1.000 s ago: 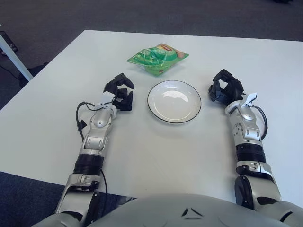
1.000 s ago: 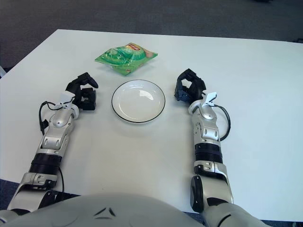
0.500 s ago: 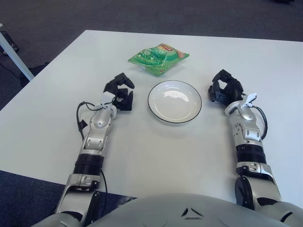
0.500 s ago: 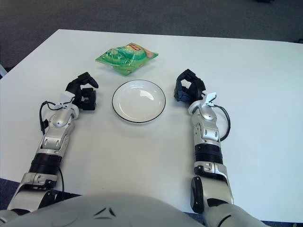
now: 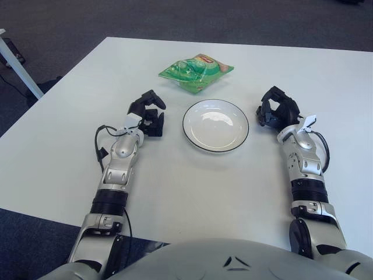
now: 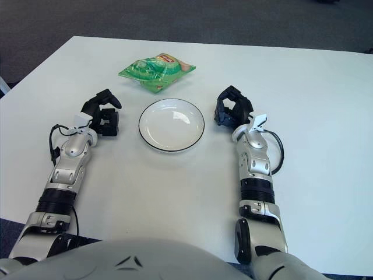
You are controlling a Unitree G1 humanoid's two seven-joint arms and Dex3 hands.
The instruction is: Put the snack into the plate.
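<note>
Green snack bag [image 5: 196, 73] lies flat near the far edge of the white table [image 5: 175, 192], just beyond the plate [image 5: 215, 125] and a bit to its left, apart from the rim, not touching it. Plate is bare, sits mid-table between both hands, so nothing is done yet. Left hand [image 5: 147, 114] shows just left of the plate, fingers curled, holding nothing; right hand [image 5: 277, 109] just right of it, fingers also curled inward, empty. Both forearms stretch along the table toward the near edge. Looks like a start pose w/ the 2 hands flanking the plate. Bag is nearer the left hand, so that hand probably has the shorter reach, then a short carry back to the plate.
</note>
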